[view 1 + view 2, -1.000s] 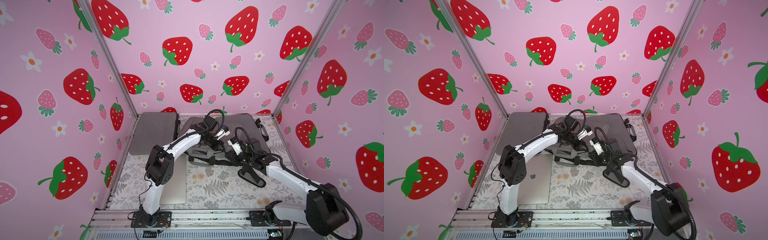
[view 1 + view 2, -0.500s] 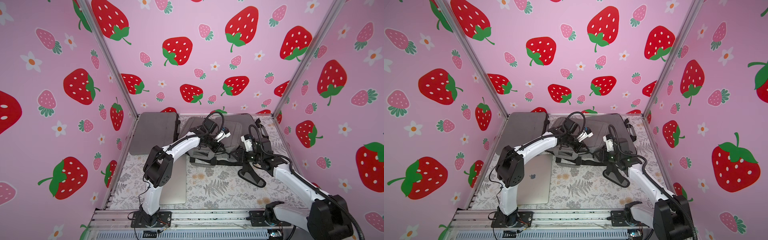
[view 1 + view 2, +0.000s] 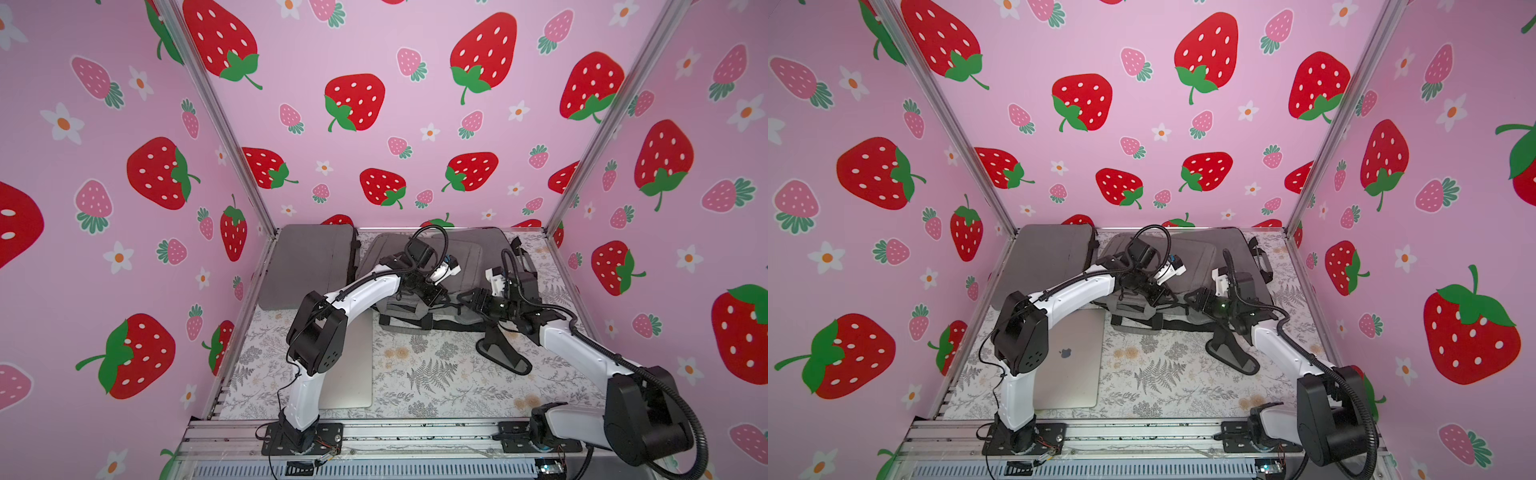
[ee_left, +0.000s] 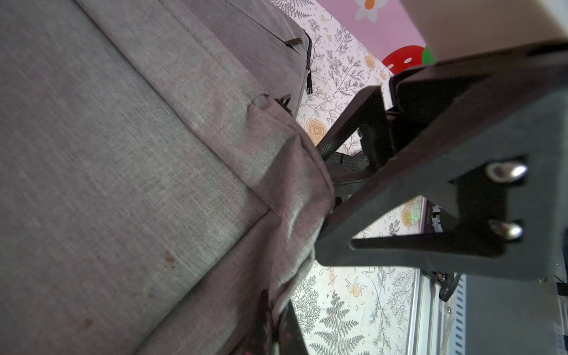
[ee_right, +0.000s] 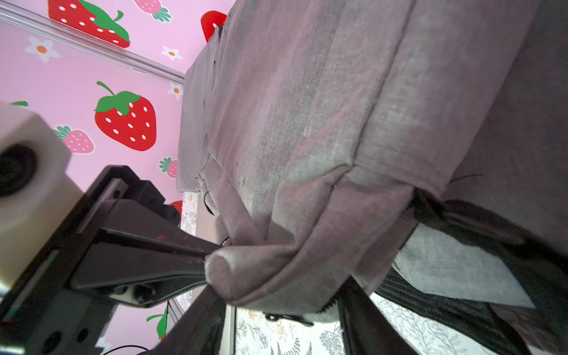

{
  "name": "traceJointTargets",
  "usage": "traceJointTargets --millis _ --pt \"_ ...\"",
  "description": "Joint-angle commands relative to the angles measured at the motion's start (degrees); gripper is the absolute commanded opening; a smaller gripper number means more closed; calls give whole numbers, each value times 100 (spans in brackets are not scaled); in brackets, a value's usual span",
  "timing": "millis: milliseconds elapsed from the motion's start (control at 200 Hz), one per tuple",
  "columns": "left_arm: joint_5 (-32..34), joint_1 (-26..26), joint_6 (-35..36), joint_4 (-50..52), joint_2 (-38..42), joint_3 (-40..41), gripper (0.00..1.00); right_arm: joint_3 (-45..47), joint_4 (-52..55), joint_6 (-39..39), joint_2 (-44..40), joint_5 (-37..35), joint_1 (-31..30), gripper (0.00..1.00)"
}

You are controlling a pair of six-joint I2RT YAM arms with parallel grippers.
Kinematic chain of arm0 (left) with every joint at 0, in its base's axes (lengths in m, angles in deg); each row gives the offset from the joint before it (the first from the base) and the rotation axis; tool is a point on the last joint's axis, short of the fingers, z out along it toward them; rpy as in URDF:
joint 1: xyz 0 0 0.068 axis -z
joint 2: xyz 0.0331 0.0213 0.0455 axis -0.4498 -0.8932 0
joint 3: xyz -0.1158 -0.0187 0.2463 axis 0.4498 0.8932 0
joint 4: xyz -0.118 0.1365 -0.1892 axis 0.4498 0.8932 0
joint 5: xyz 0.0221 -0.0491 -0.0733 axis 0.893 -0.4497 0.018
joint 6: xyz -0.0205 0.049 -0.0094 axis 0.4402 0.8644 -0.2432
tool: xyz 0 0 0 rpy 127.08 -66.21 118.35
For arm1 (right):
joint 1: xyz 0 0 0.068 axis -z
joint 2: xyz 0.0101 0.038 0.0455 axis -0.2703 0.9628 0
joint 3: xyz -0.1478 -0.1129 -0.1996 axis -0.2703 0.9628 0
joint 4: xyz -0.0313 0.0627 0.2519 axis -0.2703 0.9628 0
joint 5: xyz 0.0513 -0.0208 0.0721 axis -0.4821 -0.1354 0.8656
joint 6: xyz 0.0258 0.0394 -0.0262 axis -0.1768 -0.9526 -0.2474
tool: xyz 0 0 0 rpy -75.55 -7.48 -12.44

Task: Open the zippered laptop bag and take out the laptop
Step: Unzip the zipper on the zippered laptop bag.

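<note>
Grey laptop bag (image 3: 471, 255) lies flat at about 1 o'clock on the table, its near edge rumpled and lifted where the arms meet it. Silver laptop (image 3: 1075, 374) is outside the bag, closed, logo up, flat on the cloth at about 8 o'clock, with its far end under the left arm's elbow and close to the bag's near left corner. Left gripper (image 4: 322, 196) is clamped tight on a fold of the bag's near edge; the wrist view shows grey fabric bunched between its two black fingers. Right gripper (image 5: 281, 295) is just beside it at the same edge, jaws standing apart with the bag's rounded corner lying between them. Cannot tell whether either pad touches the cloth. In both top views the two grippers sit close together over the bag's front hem. Black shoulder-strap pad (image 3: 503, 353) trails off the bag toward 4 o'clock, resting on the table. Second grey bag (image 3: 307, 266) lies flat at 11 o'clock, close beside the first bag. Fern-print tablecloth (image 3: 436, 374) is underneath, with strawberry-print walls (image 3: 374, 124) on three sides.
</note>
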State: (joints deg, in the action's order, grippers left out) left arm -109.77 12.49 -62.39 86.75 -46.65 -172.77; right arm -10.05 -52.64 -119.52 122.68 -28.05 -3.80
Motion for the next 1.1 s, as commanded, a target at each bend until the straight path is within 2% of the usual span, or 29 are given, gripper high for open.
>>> traceJointTargets --millis 0,135,320,450,515,535,595,675,800,865,991,1096 --pt "30 147 228 95 195 -184 0 -164 -893 -600 -67 165 77 58" --pt "101 140 201 90 225 -193 0 -158 -601 -618 -240 97 120 59" --pt "-7 173 201 -22 321 -157 0 -446 -63 -558 248 185 147 52" --pt "182 201 200 117 357 -127 1 -471 -119 -660 322 255 147 25" --pt "224 208 77 148 390 -106 4 -501 -40 -666 310 246 145 16" --pt "259 213 17 151 407 -94 12 -510 -32 -679 318 240 147 13" --pt "429 231 -141 151 476 -56 17 -508 -23 -710 341 262 155 7" --pt "720 274 -532 162 616 0 24 -537 -23 -745 369 264 154 1" --pt "1346 428 -1358 271 1002 286 34 -650 74 -728 405 277 156 0" --pt "1470 593 -1775 135 1283 632 38 -675 80 -767 430 289 156 0" --pt "1571 994 -2553 -452 1643 1427 39 -712 108 -806 454 329 156 0" --pt "1639 1048 -3271 -1323 1652 2069 38 -704 116 -853 441 370 155 0"
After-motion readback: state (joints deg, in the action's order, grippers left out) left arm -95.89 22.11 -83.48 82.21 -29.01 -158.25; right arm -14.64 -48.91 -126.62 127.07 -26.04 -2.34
